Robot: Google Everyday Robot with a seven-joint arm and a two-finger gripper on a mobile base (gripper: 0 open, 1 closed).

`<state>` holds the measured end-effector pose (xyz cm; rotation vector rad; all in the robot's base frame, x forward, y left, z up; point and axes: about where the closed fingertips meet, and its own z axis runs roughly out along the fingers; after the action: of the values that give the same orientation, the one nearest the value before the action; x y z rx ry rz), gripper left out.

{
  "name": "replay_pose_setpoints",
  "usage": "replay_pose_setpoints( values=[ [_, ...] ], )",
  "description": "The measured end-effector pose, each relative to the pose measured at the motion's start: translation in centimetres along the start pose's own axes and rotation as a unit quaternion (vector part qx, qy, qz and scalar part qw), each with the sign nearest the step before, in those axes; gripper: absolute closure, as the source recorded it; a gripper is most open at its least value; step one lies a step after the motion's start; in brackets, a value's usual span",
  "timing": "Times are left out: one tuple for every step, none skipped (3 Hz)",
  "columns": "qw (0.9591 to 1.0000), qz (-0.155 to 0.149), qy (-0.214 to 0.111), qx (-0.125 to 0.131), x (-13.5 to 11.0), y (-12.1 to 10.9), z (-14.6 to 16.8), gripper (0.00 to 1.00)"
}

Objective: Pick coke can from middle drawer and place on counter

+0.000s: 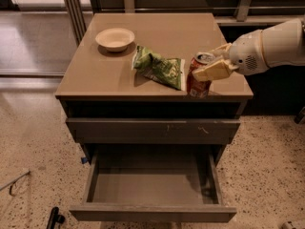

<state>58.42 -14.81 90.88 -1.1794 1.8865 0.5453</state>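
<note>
The red coke can is upright at the front right of the tan counter, just right of the green chip bag. My gripper reaches in from the right and is shut on the can's upper part, one cream finger across its front. I cannot tell whether the can's base touches the counter. The middle drawer is pulled out below, and its grey floor holds nothing I can see.
A green chip bag lies at the counter's middle. A pale bowl sits at the back left. A shut drawer front with pale scratch marks is above the open drawer. Speckled floor surrounds the cabinet.
</note>
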Motion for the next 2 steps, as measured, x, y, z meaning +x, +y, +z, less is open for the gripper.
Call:
replay_pose_setpoints(
  values=[
    [0.9996,-0.003,0.011,0.025,0.7,-2.4,0.3,1.00],
    [0.9988,-0.004,0.015,0.045,1.0,-4.6,0.2,1.00]
  ],
)
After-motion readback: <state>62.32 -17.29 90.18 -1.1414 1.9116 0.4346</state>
